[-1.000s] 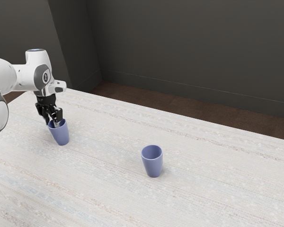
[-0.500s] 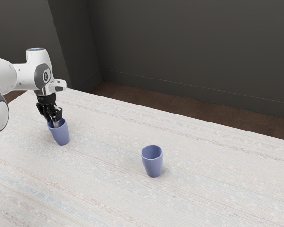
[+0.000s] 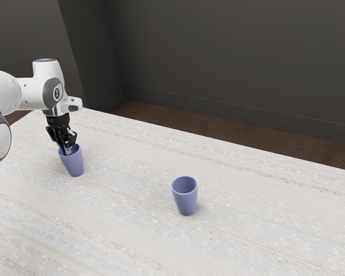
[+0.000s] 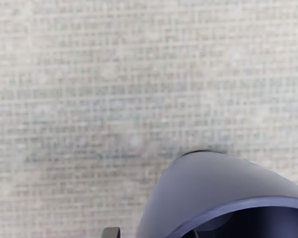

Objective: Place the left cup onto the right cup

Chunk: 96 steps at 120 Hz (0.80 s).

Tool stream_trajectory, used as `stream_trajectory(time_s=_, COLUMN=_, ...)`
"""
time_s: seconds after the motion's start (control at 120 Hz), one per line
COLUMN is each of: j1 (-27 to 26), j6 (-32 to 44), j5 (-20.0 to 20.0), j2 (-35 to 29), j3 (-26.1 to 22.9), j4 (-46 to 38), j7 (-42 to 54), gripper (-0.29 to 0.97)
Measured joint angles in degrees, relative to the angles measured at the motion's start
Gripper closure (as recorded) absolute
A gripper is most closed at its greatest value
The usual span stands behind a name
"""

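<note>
Two blue-violet cups stand apart on the pale woven table [image 3: 264,230]. The left cup [image 3: 73,163] is at the exterior view's left, leaning slightly. My black gripper [image 3: 65,147] comes down on its rim and is still open astride it, one finger inside the wall and one outside. The right cup [image 3: 184,196] stands upright and alone near the table's middle, well off to the exterior view's right of my hand. In the wrist view the left cup [image 4: 213,193] is large and blurred right under the hand, its dark mouth showing, over the table cloth [image 4: 114,74].
The table's far edge [image 3: 218,138] runs diagonally, with dark brown floor and dark grey walls behind it. My white arm [image 3: 23,92] comes in from the exterior view's left. Bare table surface lies between and around the two cups.
My hand has shifted slightly to the exterior view's right, its open fingers astride the left cup's rim. The right cup has not moved.
</note>
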Motion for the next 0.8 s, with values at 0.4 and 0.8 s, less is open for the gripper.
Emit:
stream_trajectory(time_s=0.4, j1=-0.1, j6=0.0, j5=-0.1, j2=0.0, j3=0.0, j4=0.0, j7=0.0, gripper=0.7)
stream_trajectory(time_s=0.8, j1=-0.1, j6=0.1, j5=0.2, j2=-0.3, j3=0.0, j4=-0.1, j7=-0.1, gripper=0.77)
